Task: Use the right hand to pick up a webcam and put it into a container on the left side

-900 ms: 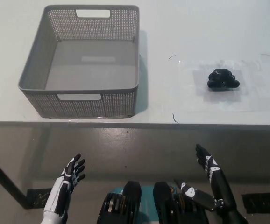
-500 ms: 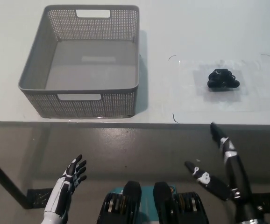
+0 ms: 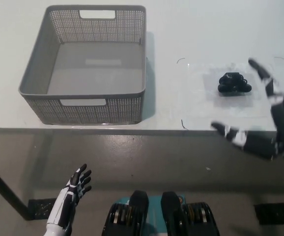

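Clearly the risk is a clumsy grab: the webcam (image 3: 235, 83) is small, low and lumpy, lying on a clear sheet (image 3: 230, 105) at the right of the frame, so wide fingers coming in from the side could nudge it away or drag the sheet instead of closing round it. A loose pinch could also drop it short of the basket (image 3: 83, 102), which sits well apart at upper left on the table (image 3: 181, 29). Right hand (image 3: 269, 123), black, is raised at the right edge near the webcam, not touching it, fingers spread wide with one reaching up past it and another pointing left; holds nothing. Left hand (image 3: 71, 194), white, rests at lower left below the table edge, fingers apart, empty.
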### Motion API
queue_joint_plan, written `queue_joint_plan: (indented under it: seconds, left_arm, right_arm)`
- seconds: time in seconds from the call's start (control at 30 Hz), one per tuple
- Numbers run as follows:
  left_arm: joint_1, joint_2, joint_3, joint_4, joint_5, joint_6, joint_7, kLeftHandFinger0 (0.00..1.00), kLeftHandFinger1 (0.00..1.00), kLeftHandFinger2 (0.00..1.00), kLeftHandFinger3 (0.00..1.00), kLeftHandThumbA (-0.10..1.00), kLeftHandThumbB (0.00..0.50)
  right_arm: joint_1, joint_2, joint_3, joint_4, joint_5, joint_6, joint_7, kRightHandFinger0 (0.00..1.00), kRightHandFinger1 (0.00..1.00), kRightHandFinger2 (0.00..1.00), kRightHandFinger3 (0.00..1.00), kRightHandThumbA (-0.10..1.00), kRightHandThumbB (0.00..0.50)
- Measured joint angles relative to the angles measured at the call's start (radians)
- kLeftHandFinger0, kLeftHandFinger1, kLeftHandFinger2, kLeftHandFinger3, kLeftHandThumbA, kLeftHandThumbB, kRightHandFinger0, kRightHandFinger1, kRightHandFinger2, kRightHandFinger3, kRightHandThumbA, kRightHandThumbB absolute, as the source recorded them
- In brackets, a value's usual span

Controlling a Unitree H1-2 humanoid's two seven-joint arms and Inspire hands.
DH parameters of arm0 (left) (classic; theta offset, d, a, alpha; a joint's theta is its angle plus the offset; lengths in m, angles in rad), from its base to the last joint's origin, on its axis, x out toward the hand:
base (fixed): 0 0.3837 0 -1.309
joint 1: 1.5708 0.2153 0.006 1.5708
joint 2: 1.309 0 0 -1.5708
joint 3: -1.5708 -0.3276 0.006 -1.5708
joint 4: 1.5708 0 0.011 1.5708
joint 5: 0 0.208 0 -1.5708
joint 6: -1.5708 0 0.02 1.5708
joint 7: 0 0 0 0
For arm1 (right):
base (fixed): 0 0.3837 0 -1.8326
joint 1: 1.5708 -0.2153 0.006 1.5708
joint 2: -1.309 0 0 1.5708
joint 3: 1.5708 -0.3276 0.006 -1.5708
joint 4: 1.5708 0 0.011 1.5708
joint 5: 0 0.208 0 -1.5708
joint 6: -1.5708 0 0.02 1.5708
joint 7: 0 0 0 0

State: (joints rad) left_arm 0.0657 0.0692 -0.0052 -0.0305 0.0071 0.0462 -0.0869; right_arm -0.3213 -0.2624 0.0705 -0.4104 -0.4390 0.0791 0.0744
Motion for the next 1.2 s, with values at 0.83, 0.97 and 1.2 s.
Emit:
queue_joint_plan:
  seconds: [0.83, 0.97, 1.2]
  left_arm:
    - [0.029, -0.002, -0.003, 0.004, -0.006, -0.001, -0.001, 1.00, 1.00, 1.00, 1.00, 1.00, 0.000]
    - [0.029, -0.002, -0.004, 0.003, -0.006, -0.001, -0.001, 1.00, 1.00, 1.00, 1.00, 1.00, 0.000]
    - [0.029, -0.002, -0.004, 0.003, -0.007, -0.001, -0.001, 1.00, 1.00, 1.00, 1.00, 1.00, 0.000]
  right_arm:
    - [-0.677, -0.100, 0.220, 0.938, -0.169, 0.190, 0.165, 1.00, 1.00, 1.00, 1.00, 0.78, 0.500]
    - [-0.735, -0.091, 0.246, 1.123, -0.168, 0.189, 0.171, 1.00, 1.00, 1.00, 1.00, 0.78, 0.500]
    - [-0.773, -0.075, 0.277, 1.325, -0.166, 0.178, 0.169, 1.00, 1.00, 1.00, 1.00, 0.77, 0.500]
